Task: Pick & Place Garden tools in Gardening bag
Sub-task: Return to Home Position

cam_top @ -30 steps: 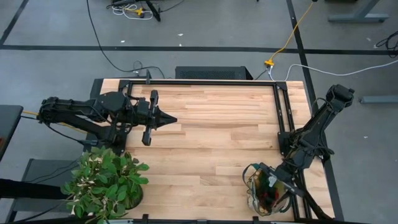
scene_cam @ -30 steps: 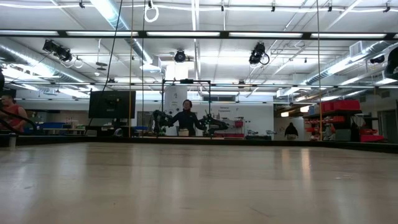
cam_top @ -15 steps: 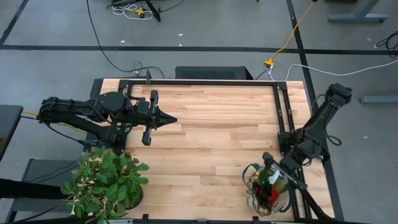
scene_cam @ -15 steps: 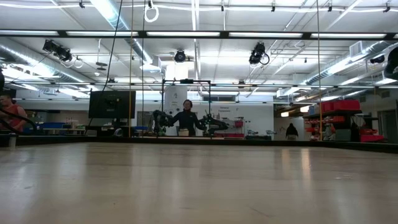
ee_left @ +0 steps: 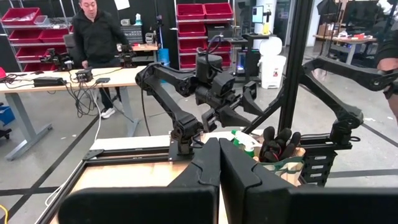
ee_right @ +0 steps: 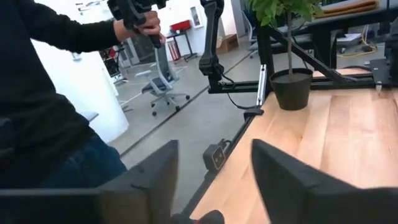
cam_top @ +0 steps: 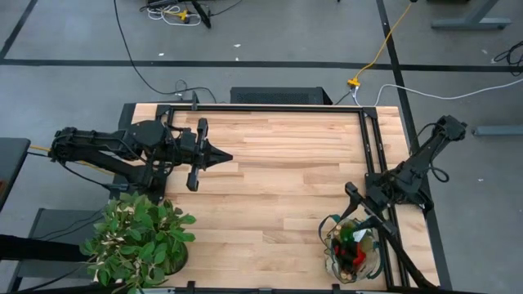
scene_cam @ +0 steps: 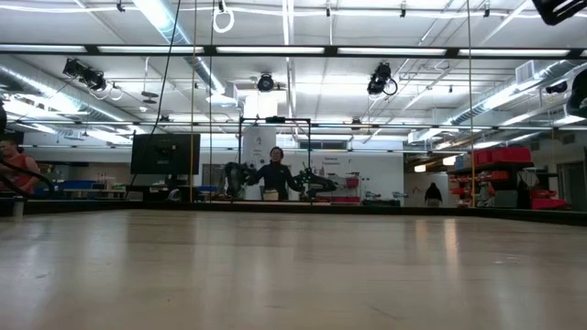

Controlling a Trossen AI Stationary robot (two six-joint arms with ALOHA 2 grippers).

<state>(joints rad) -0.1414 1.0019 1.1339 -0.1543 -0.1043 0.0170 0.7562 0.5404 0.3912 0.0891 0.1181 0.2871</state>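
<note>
The beige gardening bag (cam_top: pixel 333 263) with dark green trim stands on its base at the table's near right corner. Black gloves (cam_top: pixel 354 256) and a green-and-white item (cam_top: pixel 346 235) stick out of its top; they also show in the left wrist view, gloves (ee_left: pixel 277 144) and green-and-white item (ee_left: pixel 244 138). My right gripper (cam_top: pixel 353 198) is open and empty, just on the far side of the bag and above it; its fingers stand wide apart in the right wrist view (ee_right: pixel 214 180). My left gripper (cam_top: pixel 222 157) is shut and empty over the table's far left part.
A leafy potted plant (cam_top: pixel 139 238) stands at the near left corner. A black metal frame (cam_top: pixel 278 109) runs along the far and right edges. Bare wood lies between the arms. People show in the room beyond the table.
My right gripper has risen out of the bag's mouth and moved toward the table's far edge, tipping up from pointing down into the bag. The bag and what is in it have stayed in place.
</note>
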